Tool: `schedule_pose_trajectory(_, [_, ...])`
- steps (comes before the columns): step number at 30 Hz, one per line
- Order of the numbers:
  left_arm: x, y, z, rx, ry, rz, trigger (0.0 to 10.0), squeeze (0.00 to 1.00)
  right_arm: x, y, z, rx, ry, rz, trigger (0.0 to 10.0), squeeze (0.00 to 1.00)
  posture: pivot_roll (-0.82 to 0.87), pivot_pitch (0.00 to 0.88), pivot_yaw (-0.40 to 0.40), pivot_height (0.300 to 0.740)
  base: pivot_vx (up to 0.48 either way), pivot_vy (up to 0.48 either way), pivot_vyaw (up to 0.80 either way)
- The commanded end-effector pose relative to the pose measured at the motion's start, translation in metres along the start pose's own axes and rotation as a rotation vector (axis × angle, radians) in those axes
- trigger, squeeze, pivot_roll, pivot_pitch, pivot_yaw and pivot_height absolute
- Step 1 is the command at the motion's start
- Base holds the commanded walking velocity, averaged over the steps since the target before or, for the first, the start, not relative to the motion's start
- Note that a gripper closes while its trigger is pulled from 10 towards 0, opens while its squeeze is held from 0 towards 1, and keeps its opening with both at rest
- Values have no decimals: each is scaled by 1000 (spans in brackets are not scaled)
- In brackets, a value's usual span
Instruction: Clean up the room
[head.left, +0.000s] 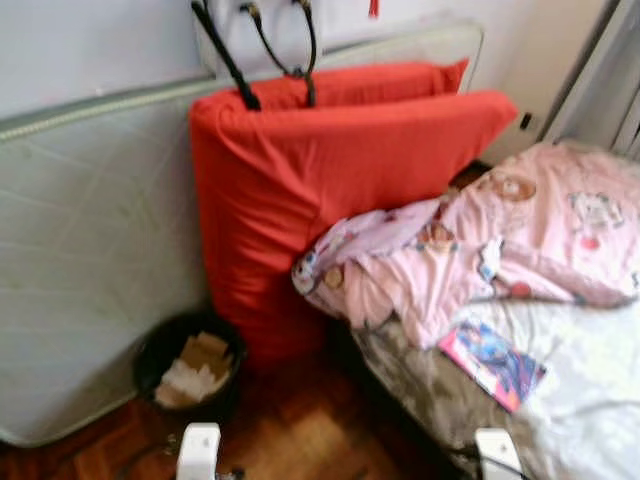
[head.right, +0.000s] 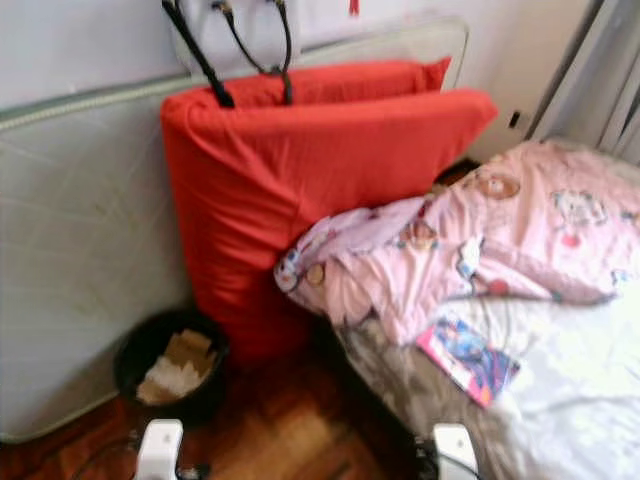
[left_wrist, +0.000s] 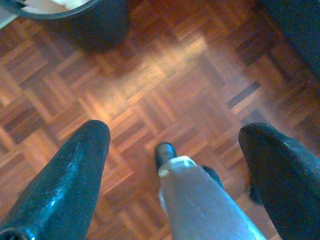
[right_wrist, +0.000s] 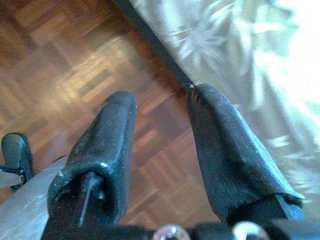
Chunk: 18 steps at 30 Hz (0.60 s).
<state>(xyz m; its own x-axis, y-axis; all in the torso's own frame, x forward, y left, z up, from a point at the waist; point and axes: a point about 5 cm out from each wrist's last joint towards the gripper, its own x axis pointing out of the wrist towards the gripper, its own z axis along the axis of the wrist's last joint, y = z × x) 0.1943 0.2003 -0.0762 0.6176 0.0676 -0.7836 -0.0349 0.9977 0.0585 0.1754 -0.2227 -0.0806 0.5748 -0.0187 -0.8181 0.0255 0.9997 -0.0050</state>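
A crumpled pink cartoon-print blanket (head.left: 520, 235) lies heaped on the bed (head.left: 590, 390) at the right. A pink and blue booklet (head.left: 492, 363) rests on the sheet near the bed's front edge. On the floor at the left stands a black bin (head.left: 150, 352) holding crumpled paper (head.left: 195, 368). Both arms hang low. My left gripper (left_wrist: 177, 132) is open above the parquet, with the bin (left_wrist: 95, 25) just ahead. My right gripper (right_wrist: 162, 97) is open too, empty, beside the bed's edge (right_wrist: 165, 55).
One big red folded mattress stands upright between the bin and the bed. A grey mattress (head.left: 90, 250) stands on edge against the wall behind it. Black straps (head.left: 270, 40) hang above. A curtain (head.left: 610, 80) is at the far right. My own leg (left_wrist: 200, 200) is below the left gripper.
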Motion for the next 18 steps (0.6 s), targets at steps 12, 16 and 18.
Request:
schedule_pose_trajectory(12, [-2,9,-7,-11,34,29,10000,0,1,7,0,10,11,19,10000,0,-66,0,-46,740,0,0,-379])
schedule_pose_trajectory(16, [-2,9,-7,-13,31,29,10000,0,1,7,0,7,13,21,10000,0,-65,0,-44,740,0,0,-756])
schedule_pose_trajectory(18, [-2,9,-7,-16,29,29,10000,0,1,7,-1,7,14,22,10000,0,-64,0,-44,740,0,0,-756])
